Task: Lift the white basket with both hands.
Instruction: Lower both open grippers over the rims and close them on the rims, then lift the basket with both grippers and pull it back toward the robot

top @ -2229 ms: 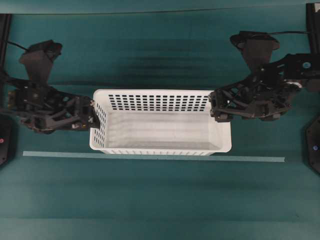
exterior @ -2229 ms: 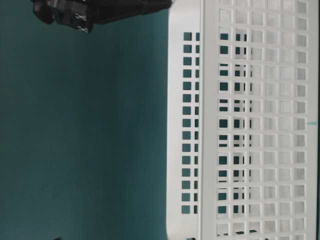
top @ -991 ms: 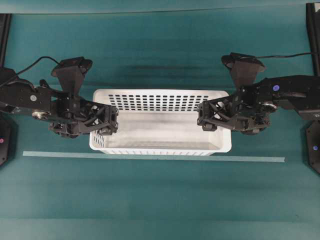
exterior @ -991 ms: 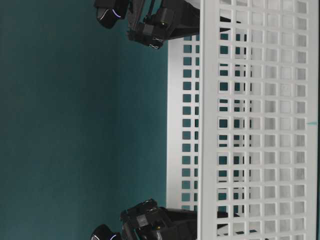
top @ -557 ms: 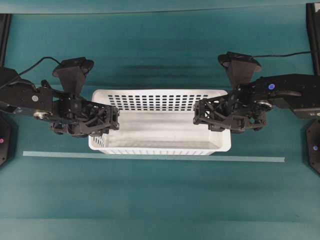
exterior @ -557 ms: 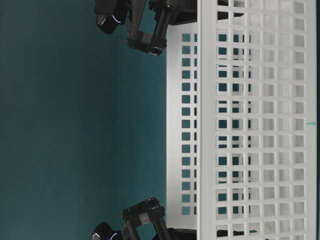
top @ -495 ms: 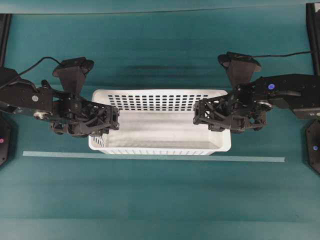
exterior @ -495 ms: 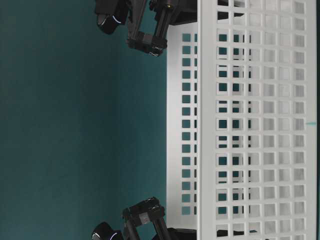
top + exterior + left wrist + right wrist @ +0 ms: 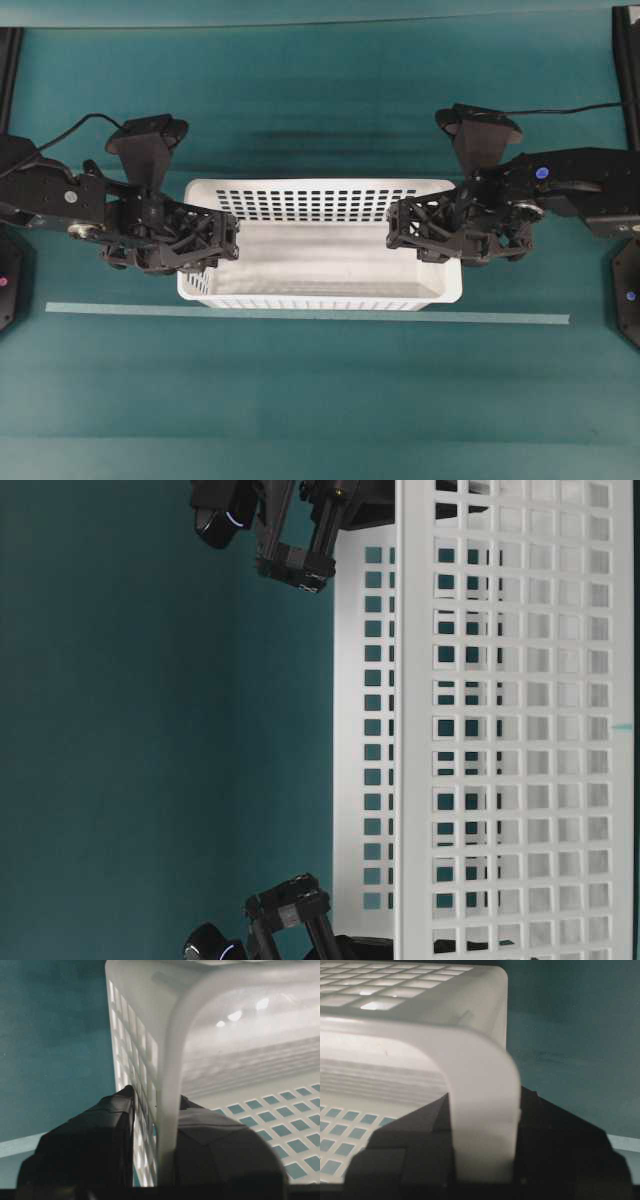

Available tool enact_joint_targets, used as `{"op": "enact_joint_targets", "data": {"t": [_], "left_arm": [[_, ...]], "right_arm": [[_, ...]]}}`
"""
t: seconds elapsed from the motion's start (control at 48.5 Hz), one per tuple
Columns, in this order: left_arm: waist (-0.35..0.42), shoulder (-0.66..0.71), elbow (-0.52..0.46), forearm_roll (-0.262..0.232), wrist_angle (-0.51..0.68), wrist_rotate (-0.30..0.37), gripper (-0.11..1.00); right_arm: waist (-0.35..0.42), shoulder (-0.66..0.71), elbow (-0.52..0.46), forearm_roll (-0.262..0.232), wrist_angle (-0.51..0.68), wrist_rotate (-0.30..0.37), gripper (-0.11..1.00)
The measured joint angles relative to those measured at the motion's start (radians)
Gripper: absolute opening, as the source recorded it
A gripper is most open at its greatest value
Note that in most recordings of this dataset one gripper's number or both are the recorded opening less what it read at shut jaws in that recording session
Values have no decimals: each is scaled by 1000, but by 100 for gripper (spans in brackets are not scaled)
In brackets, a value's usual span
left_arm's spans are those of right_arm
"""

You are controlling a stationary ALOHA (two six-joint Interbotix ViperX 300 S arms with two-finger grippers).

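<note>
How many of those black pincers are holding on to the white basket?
2. The left pincer clamps the white basket at its left end wall; the right pincer clamps its right end wall.

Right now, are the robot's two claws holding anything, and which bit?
Yes. The left gripper and right gripper each pinch the white basket by the rim of a short end wall, one finger inside, one outside.

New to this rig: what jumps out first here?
A big white basket at the middle of the green table, holes all over its walls. The left gripper and right gripper each pinch an end wall, one finger inside and one outside. A pale strip runs along its front.
</note>
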Motion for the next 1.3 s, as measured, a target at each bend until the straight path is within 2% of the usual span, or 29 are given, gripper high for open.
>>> {"op": "enact_joint_targets", "data": {"t": [0.227, 0.392, 0.475, 0.722, 1.094, 1.3], "left_arm": [[0, -2, -2, 2, 2, 3, 8], [0, -15, -12, 2, 28, 12, 7], [0, -35, -35, 2, 83, 29, 3], [-12, -110, -133, 2, 244, 38, 3], [-17, -212, -256, 2, 399, 38, 3], [-26, -212, -359, 2, 491, 52, 3]], "right_arm": [[3, 0, -2, 0, 5, -2, 19], [3, -3, -29, 0, 51, -2, 19], [3, -15, -55, 0, 97, -2, 19], [9, -74, -123, 0, 253, -2, 19], [12, -167, -259, 0, 449, 5, 19], [12, -173, -365, -3, 618, 5, 19]]}}
